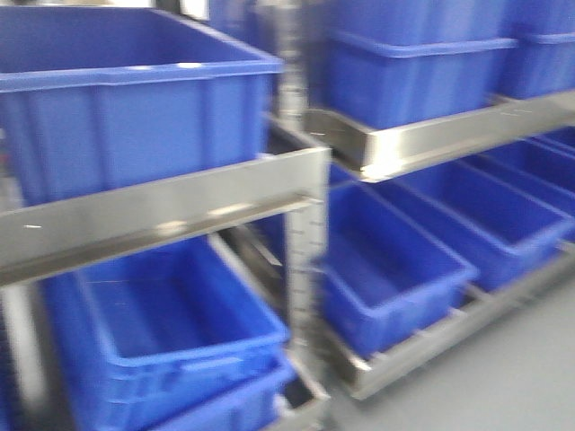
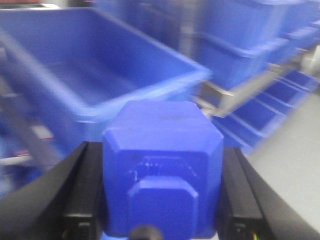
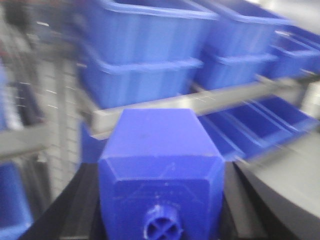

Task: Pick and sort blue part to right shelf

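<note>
Left gripper [image 2: 162,212] jaws pinching blue part [image 2: 162,150], open blue bin [image 2: 100,75] just beyond, right gripper [image 3: 160,215] jaws pinching second blue part [image 3: 160,145], steel shelf rail [image 3: 200,102] ahead, views blurred

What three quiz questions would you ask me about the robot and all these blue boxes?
1. True or false: the left hand is empty.
2. What colour are the bins on the shelves? A red, B blue, C green.
3. Fill in: the right hand holds a blue ____.
Key: 1 false, it grips a blue part; 2 B; 3 part, a second blue part.
</note>
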